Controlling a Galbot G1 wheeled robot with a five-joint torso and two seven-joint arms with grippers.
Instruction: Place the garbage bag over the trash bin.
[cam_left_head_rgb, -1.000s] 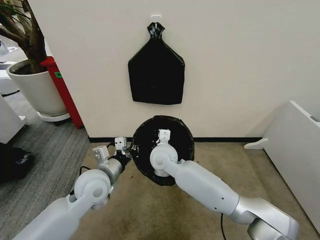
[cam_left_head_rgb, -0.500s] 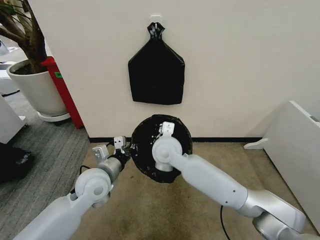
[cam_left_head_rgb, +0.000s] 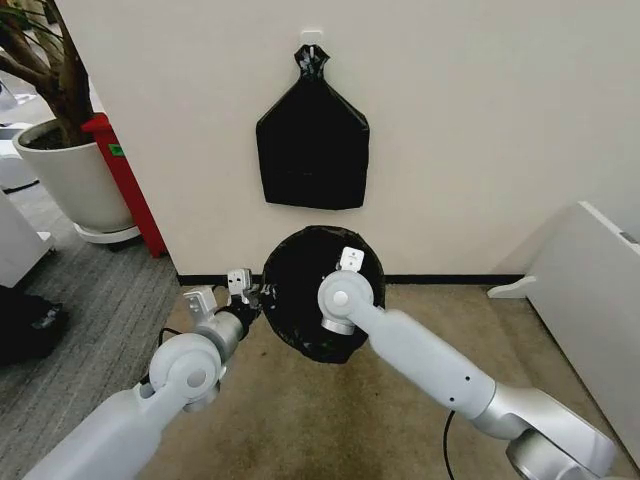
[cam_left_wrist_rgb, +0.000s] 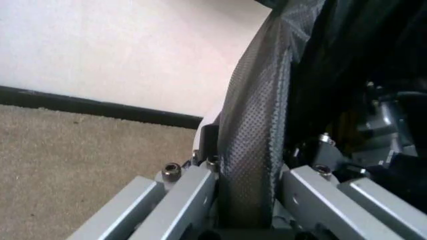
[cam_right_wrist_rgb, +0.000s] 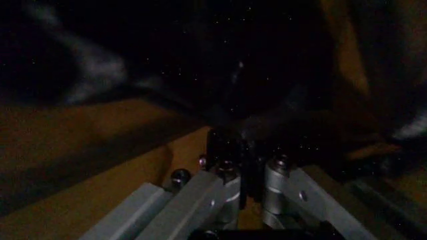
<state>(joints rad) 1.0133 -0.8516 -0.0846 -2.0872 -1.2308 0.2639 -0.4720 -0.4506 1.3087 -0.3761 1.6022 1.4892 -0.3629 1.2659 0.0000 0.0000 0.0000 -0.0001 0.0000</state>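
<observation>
The garbage bag (cam_left_head_rgb: 305, 295) is a glossy black sheet open in a round mouth at the foot of the wall. The trash bin is hidden under it in the head view; a pale sliver beside the bag in the left wrist view may be its side. My left gripper (cam_left_head_rgb: 255, 295) is at the bag's left edge, and its fingers (cam_left_wrist_rgb: 193, 192) are shut on a strip of the black film (cam_left_wrist_rgb: 250, 150). My right gripper (cam_left_head_rgb: 350, 262) is at the bag's upper right, toward the wall. In the right wrist view it (cam_right_wrist_rgb: 243, 175) is shut on a thin fold of dark plastic.
A flat black bundle with a knotted neck (cam_left_head_rgb: 312, 145) hangs on the wall above. A large white plant pot (cam_left_head_rgb: 70, 185) and a red stand (cam_left_head_rgb: 128, 185) are at the far left. A white panel (cam_left_head_rgb: 590, 300) leans at the right. Tan carpet lies in front.
My right gripper has moved right and toward the wall, drawing the bag with it. The bag's round mouth is still open. The left arm has held still.
</observation>
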